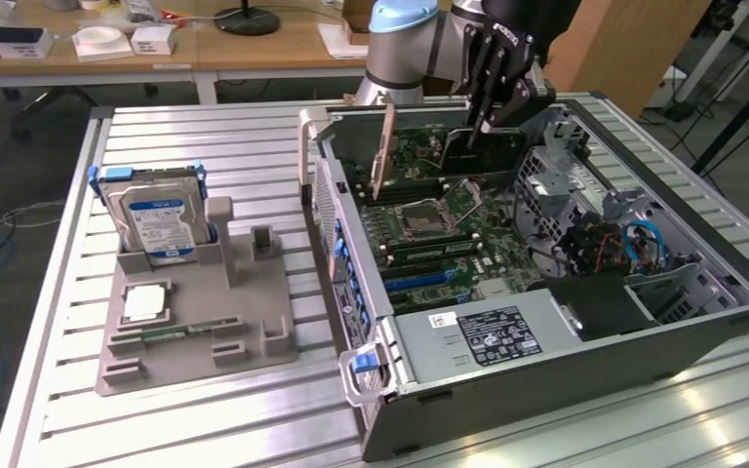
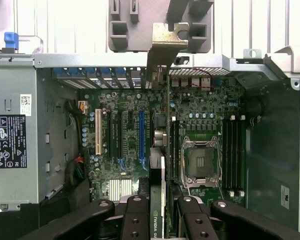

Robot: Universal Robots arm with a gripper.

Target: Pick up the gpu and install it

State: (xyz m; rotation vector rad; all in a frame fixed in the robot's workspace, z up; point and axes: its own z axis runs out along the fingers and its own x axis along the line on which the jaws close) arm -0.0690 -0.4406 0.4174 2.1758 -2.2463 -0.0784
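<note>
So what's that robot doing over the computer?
The robot arm is working on an open computer that lies on its side. Its claw is pinching a graphics card from both sides and holding it on edge, above the case and over the green board. The card is not pushed into its slot.

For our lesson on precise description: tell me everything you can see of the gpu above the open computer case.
The gpu is a thin flat dark card with NVIDIA lettering on its edge and a metal end bracket at one end. It is held on edge above the computer case, over the green motherboard, bracket toward the case's slotted rear wall. The jaws grip its two faces. It does not sit in a slot.
</note>
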